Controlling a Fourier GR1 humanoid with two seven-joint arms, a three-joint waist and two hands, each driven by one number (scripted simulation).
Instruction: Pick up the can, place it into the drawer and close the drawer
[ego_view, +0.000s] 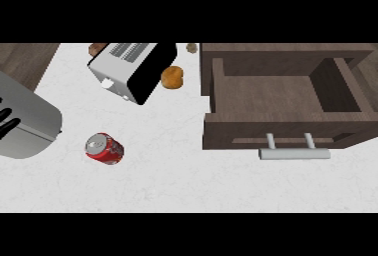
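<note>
One red can (104, 148) with silver top stands upright; left robot hand (7, 119) unclear; drawer (284, 95) open.

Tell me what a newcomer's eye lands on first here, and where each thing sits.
The red can stands out at lower left on the white counter. At right, the dark wooden drawer is pulled open, its silver handle facing the viewer. Top centre sits a tilted toaster with a brown potato beside it.

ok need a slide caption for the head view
Red can upright on the white counter, left of the open, empty drawer; toaster behind; no hands in view.
</note>
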